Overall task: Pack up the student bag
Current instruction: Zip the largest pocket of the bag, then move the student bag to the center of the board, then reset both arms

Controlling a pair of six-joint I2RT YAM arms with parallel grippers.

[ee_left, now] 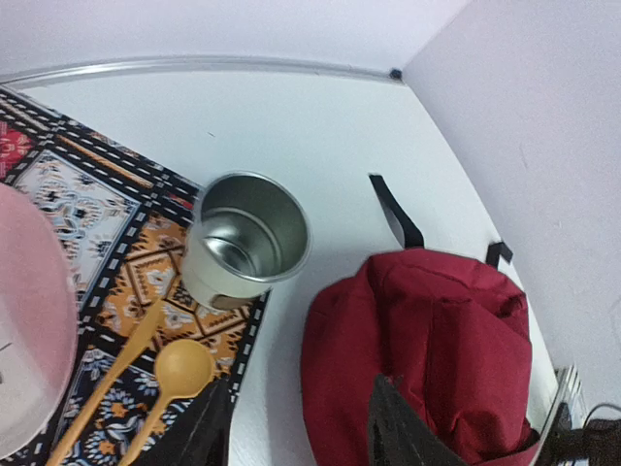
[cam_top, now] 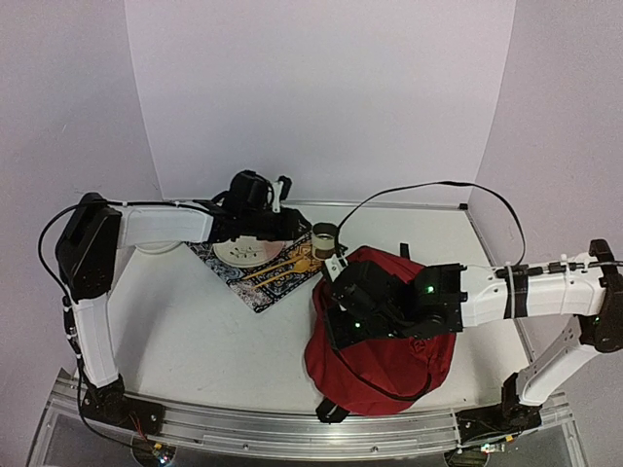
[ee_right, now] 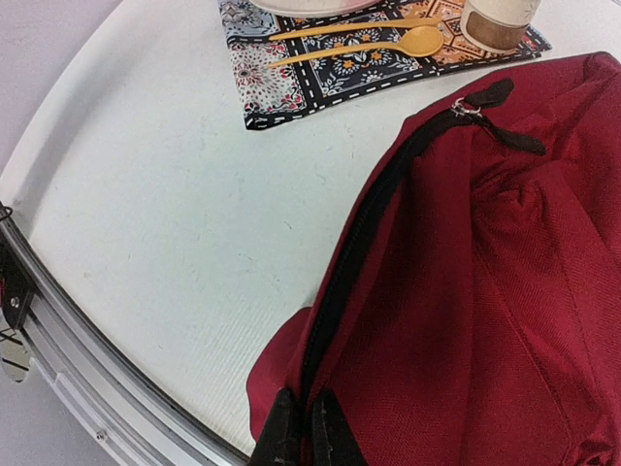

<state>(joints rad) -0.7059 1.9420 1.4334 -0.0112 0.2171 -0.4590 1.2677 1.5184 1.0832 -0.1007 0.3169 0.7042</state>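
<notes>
The student bag (cam_top: 384, 336) is a dark-red backpack lying at the front right of the table, also seen as the bag (ee_left: 427, 340) and the bag (ee_right: 485, 291). Its black zipper (ee_right: 369, 223) runs along the left edge. My right gripper (ee_right: 306, 439) is shut, pinching the bag's fabric at the zipper line near its lower end; from above the right gripper (cam_top: 336, 282) sits over the bag's left side. My left gripper (ee_left: 301, 437) is open with nothing between its fingers. It hovers above the bare table between the placemat and the bag.
A patterned placemat (cam_top: 255, 277) lies at the back centre, carrying a pink plate (ee_left: 24, 340), a yellow spoon (ee_left: 179, 369), a yellow knife (ee_right: 340, 29) and a metal cup (ee_left: 247, 238). A black strap (ee_left: 396, 209) lies behind the bag. Walls close in the back and right.
</notes>
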